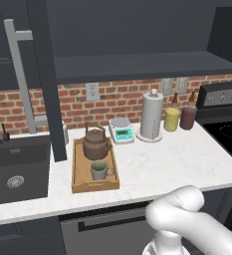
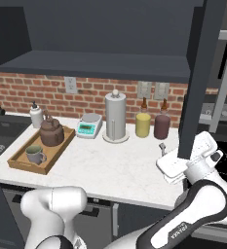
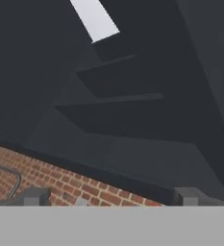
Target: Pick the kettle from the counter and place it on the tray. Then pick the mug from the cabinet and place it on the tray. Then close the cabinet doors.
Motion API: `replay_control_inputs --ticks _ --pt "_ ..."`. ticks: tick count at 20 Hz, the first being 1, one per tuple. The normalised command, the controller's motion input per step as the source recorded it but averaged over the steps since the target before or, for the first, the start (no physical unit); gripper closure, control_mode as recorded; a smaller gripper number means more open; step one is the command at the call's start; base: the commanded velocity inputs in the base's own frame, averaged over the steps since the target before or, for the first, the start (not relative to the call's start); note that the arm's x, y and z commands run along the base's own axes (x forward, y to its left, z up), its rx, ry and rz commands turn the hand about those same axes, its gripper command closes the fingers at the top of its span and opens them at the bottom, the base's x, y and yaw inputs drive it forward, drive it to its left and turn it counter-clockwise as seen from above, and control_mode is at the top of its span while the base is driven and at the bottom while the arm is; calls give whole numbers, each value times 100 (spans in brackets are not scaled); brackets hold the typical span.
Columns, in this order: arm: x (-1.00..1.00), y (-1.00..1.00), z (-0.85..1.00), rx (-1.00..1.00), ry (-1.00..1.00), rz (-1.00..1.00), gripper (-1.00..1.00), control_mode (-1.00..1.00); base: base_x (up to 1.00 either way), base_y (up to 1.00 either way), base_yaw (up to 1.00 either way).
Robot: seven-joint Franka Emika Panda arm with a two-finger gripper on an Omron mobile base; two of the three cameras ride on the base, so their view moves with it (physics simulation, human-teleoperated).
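Fingers (image 2: pixel 188 158) spread wide, empty, just beside lower edge of tall dark navy-grey right cabinet door (image 2: pixel 202 73), upright, standing open.

Kettle (image 1: pixel 96 143), squat dark brown, upright at the far end of the light-wood tray (image 1: pixel 80 180). Grey-beige mug (image 1: pixel 99 170) upright just in front of it on the same tray. Tray lies on the white surface (image 1: pixel 177 159) beside the sink. Cabinet doors (image 1: pixel 45 74) open; shelf of cabinet (image 1: pixel 137 64) bare.
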Motion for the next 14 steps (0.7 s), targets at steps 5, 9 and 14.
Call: replay_control_inputs --ticks 5,9,14 --pt "0 -31 21 6 0 0 -100 -100 0 0 0" --pt "0 -25 21 5 0 0 -100 -100 0 0 0" --pt "0 -14 30 3 0 0 -100 -100 0 0 0"
